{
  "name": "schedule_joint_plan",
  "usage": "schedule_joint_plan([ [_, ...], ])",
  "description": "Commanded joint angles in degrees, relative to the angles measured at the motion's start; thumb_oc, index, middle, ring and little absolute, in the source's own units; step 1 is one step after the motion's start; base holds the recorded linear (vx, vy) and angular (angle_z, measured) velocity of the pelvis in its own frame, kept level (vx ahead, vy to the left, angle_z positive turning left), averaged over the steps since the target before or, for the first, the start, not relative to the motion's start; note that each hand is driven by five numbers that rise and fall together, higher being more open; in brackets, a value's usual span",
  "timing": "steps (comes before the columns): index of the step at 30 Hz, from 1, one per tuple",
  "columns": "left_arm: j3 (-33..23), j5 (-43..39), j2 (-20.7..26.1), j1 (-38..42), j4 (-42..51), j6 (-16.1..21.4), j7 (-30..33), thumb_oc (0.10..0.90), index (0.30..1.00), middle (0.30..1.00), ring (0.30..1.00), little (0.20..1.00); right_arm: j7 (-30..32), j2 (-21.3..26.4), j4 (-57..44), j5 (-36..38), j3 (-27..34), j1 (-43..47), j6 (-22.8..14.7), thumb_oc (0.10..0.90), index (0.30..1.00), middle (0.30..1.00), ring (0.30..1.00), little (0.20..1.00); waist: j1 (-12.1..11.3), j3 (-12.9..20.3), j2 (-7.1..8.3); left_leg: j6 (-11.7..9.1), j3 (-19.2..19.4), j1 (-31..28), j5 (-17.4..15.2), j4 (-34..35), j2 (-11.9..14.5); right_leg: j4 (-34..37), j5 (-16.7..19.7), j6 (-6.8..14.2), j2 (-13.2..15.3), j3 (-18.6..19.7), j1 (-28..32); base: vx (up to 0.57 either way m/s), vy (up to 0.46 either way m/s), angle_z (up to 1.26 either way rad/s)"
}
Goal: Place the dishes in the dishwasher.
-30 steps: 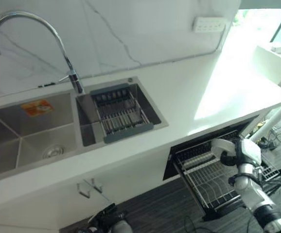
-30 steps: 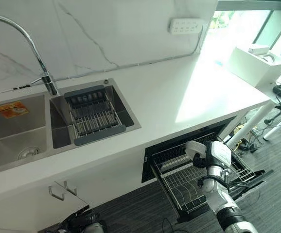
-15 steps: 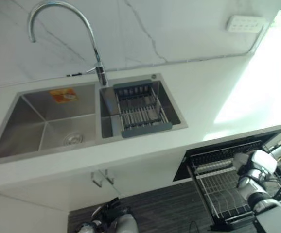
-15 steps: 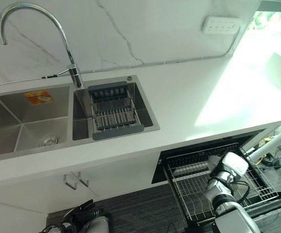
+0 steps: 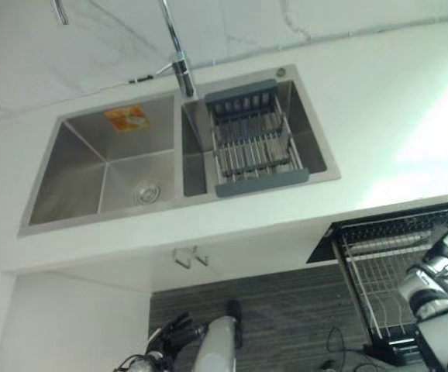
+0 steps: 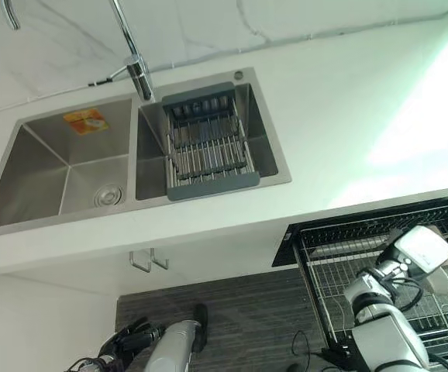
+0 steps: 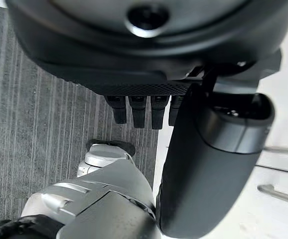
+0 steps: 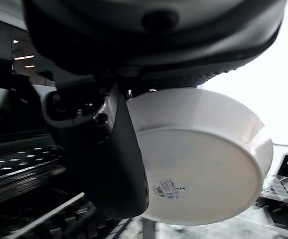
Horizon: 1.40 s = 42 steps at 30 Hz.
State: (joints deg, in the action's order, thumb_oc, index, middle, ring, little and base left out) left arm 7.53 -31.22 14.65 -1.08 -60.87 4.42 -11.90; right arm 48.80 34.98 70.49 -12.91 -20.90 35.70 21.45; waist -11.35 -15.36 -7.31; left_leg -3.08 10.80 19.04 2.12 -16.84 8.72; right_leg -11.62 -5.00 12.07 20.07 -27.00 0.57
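right hand (image 8: 109,164) gripping white bowl (image 8: 204,159), rack (image 6: 340,256)

- Tap (image 5: 176,54): arch cut off by the upper edge.
- Bowl (image 8: 199,154): rim hidden behind right hand (image 8: 109,149) (fingers unseen).
- Dishwasher rack (image 6: 340,256): cropped at right.
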Motion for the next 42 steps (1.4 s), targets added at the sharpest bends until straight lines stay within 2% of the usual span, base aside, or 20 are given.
schedule_joint_plan([
  [1, 5.0, 0.4, 1.9, -5.3, -1.2, 0.4, -0.3, 0.8, 0.9, 0.9, 0.9, 0.9, 2.9, 5.5, 0.7, -0.5, -1.3, 6.2, -0.4, 0.4, 0.3, 0.3, 0.3, 0.3, -2.5, 1.0, -0.7, -4.6, 1.7, -6.9, -5.6, -0.3, 4.7, -5.6, 0.5, -1.2, 1.8, -2.0, -4.6, -0.08, 0.029, 0.08],
  [3, 5.6, -1.0, 2.1, -4.8, 0.5, 0.7, -0.8, 0.8, 0.9, 0.9, 0.9, 0.9, 2.5, 5.0, 1.1, 1.3, -2.3, 8.2, -1.5, 0.4, 0.3, 0.3, 0.3, 0.3, -2.7, 0.1, -1.51, -5.3, 1.2, -6.8, -6.6, -0.3, 4.4, -5.6, -0.2, -0.2, 2.3, -1.1, -4.8, -0.05, 0.02, 0.07],
  [9, 6.1, -1.9, 1.4, -4.4, 0.5, 1.5, -1.0, 0.8, 0.9, 0.9, 0.9, 0.9, 4.3, 3.4, 1.5, 6.7, -0.4, 10.2, -4.0, 0.4, 0.3, 0.3, 0.3, 0.3, -2.8, -1.1, -2.4, -5.2, 1.8, -6.0, -6.4, -0.3, 4.2, -5.6, 0.2, 0.0, 3.0, -1.5, -5.4, -0.05, 0.027, 0.03],
  [13, 5.9, -1.9, 0.9, -4.5, 0.3, 1.7, -0.8, 0.8, 0.9, 0.9, 0.9, 0.9, 2.6, 2.5, 1.9, 8.6, 0.0, 10.5, -3.8, 0.4, 0.3, 0.3, 0.3, 0.3, -3.0, -1.1, -2.48, -5.2, 1.9, -5.9, -6.4, -0.3, 4.2, -5.6, 0.6, 0.0, 3.4, -1.6, -5.5, -0.01, 0.008, 0.01],
  [18, 5.4, -2.1, 0.6, -4.1, 0.3, 1.6, -1.1, 0.8, 0.9, 0.9, 0.9, 0.9, -2.1, 1.7, 3.4, 11.8, 0.8, 9.7, -0.8, 0.409, 0.314, 0.314, 0.314, 0.314, -2.9, -1.3, -2.54, -5.3, 2.3, -5.8, -6.4, -0.3, 4.3, -5.6, 0.9, -0.1, 3.9, -1.8, -5.7, -0.01, 0.014, 0.02],
  [19, 5.3, -2.0, 0.6, -4.0, 0.4, 1.4, -1.1, 0.8, 0.9, 0.9, 0.9, 0.9, -2.6, 1.5, 3.9, 12.8, 0.8, 9.4, -0.6, 0.8, 0.9, 0.9, 0.9, 0.9, -2.9, -1.4, -2.53, -5.3, 2.3, -5.8, -6.4, -0.3, 4.3, -5.6, 1.1, -0.1, 3.9, -1.8, -5.7, -0.02, 0.003, 0.05],
  [20, 5.2, -2.2, 0.8, -3.7, 0.6, 1.0, -1.0, 0.8, 0.9, 0.9, 0.9, 0.9, -4.8, 1.3, 4.7, 15.2, 1.0, 8.8, 0.7, 0.8, 0.9, 0.9, 0.9, 0.9, -2.7, -1.7, -2.39, -5.3, 2.5, -5.8, -6.5, -0.3, 4.5, -5.6, 1.2, -0.1, 4.1, -1.8, -5.8, -0.02, -0.004, 0.04],
  [26, 4.9, -1.3, 1.2, -2.7, 0.0, 0.4, -1.5, 0.8, 0.9, 0.9, 0.9, 0.9, -8.2, 0.5, 6.5, 17.0, 2.1, 8.2, -0.5, 0.8, 0.9, 0.9, 0.9, 0.9, -2.5, -2.0, -1.66, -5.3, 2.7, -6.0, -6.7, -0.3, 4.9, -5.6, 1.4, 0.0, 3.9, -1.4, -6.2, -0.01, -0.02, 0.01],
  [32, 4.7, -0.8, 1.5, -1.6, 0.0, -0.1, -1.2, 0.8, 0.9, 0.9, 0.9, 0.9, -11.6, 0.5, 5.6, 22.1, 3.5, 7.8, -4.9, 0.8, 0.9, 0.9, 0.9, 0.9, -1.3, -2.0, -0.65, -5.7, 3.4, -6.8, -6.7, -0.3, 6.0, -5.6, 1.3, 0.1, 3.3, -0.3, -6.6, 0.0, 0.0, 0.0],
  [36, 4.6, -0.7, 1.8, -1.3, -0.7, 0.1, -1.3, 0.8, 0.9, 0.9, 0.9, 0.9, -11.7, 1.0, 3.8, 24.1, 4.8, 7.8, -8.6, 0.8, 0.9, 0.9, 0.9, 0.9, -0.1, -2.2, 0.25, -5.9, 3.8, -7.5, -6.8, -0.3, 6.7, -5.6, 1.3, 0.1, 2.6, 0.7, -6.9, -0.02, -0.018, -0.07],
  [37, 4.5, -0.5, 1.9, -1.1, -0.6, 0.0, -1.2, 0.8, 0.9, 0.9, 0.9, 0.9, -11.9, 1.2, 2.9, 25.9, 5.5, 7.7, -9.4, 0.8, 0.9, 0.9, 0.9, 0.9, 0.4, -2.5, 0.5, -5.3, 4.6, -7.0, -5.6, -0.3, 7.0, -5.6, 2.4, -0.8, 2.6, 0.1, -7.6, -0.09, -0.002, -0.12],
  [42, 3.8, -0.4, 1.6, -1.1, -1.4, 0.3, -0.7, 0.8, 0.9, 0.9, 0.9, 0.9, -13.0, 1.1, -1.4, 32.4, 8.9, 4.9, -13.7, 0.8, 0.9, 0.9, 0.9, 0.9, 2.9, -2.2, 1.76, -5.5, 5.5, -7.7, -5.7, -0.3, 8.1, -5.6, 2.2, -1.2, 1.4, 2.0, -8.3, -0.01, 0.005, -0.24],
])
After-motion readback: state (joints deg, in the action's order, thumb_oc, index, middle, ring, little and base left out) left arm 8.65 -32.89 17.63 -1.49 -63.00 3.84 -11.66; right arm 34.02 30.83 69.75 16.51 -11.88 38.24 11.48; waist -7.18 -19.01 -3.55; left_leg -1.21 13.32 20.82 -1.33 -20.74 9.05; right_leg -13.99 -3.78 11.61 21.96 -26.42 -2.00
